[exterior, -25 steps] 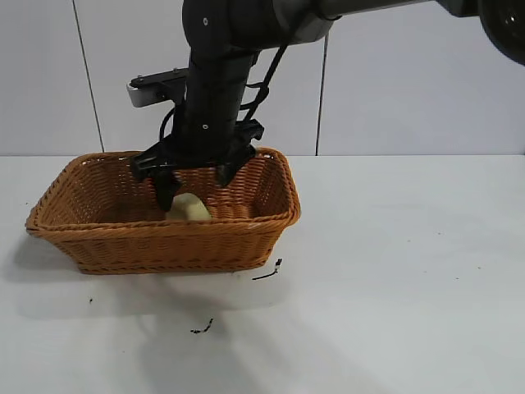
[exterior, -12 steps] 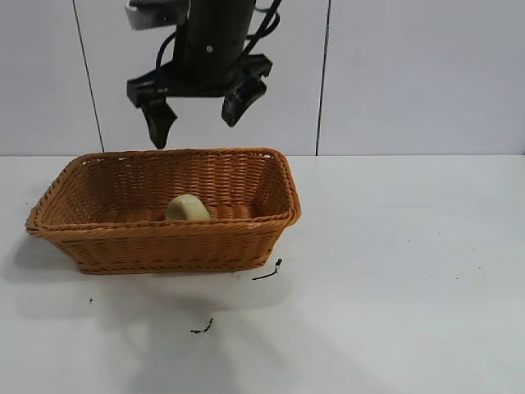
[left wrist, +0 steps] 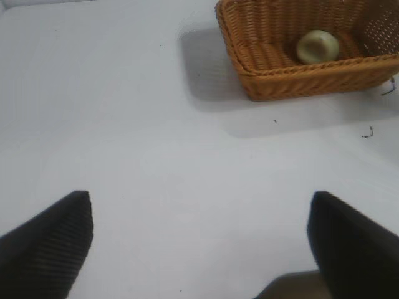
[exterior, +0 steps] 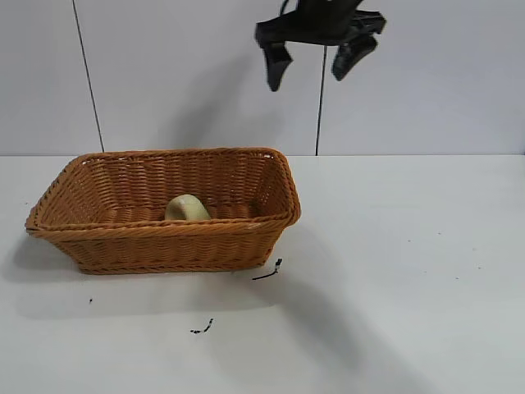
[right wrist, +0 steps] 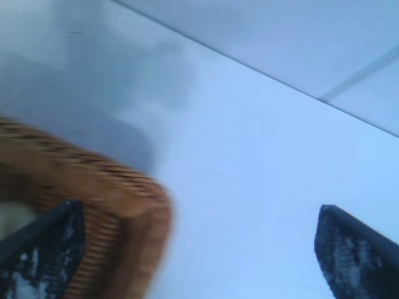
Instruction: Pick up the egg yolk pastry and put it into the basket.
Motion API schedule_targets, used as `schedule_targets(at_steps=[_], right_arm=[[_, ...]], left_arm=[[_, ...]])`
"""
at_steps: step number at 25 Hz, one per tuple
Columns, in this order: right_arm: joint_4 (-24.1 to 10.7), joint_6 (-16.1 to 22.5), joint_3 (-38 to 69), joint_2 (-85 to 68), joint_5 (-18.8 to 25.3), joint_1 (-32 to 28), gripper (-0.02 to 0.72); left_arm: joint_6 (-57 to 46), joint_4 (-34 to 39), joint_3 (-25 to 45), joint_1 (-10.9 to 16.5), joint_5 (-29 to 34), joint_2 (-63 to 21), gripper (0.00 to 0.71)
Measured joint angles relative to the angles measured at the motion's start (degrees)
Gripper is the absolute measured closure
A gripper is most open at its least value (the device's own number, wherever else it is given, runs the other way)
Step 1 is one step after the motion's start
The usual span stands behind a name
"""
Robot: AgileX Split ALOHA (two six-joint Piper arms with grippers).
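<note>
Egg yolk pastry [exterior: 187, 208] rests in basket [exterior: 275, 222] | right gripper [exterior: 316, 59] at one o'clock overhead, jaws spread, empty | left gripper [left wrist: 199, 249] parked, jaws apart | placement looks complete

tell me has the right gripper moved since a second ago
Yes. The right gripper, open and empty, went from low inside the basket to high above its right end; the egg yolk pastry stays inside.
</note>
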Motion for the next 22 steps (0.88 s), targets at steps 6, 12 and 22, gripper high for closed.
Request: schedule_targets(at_steps=[6,12,22], right_arm=[[0.0,0.0,0.93,-0.78,0.03,-3.85,0.01],[0.08,0.0,7.43,-6.9,0.03,-4.21,0.01],[0.02,1.57,30.36,-30.89,0.03,-4.21,0.01]], left_arm=[[0.0,0.0,0.0,0.0,0.0,0.0,0.014],[0.0,0.0,0.0,0.0,0.0,0.0,0.014],[0.0,0.0,0.0,0.0,0.0,0.0,0.014]])
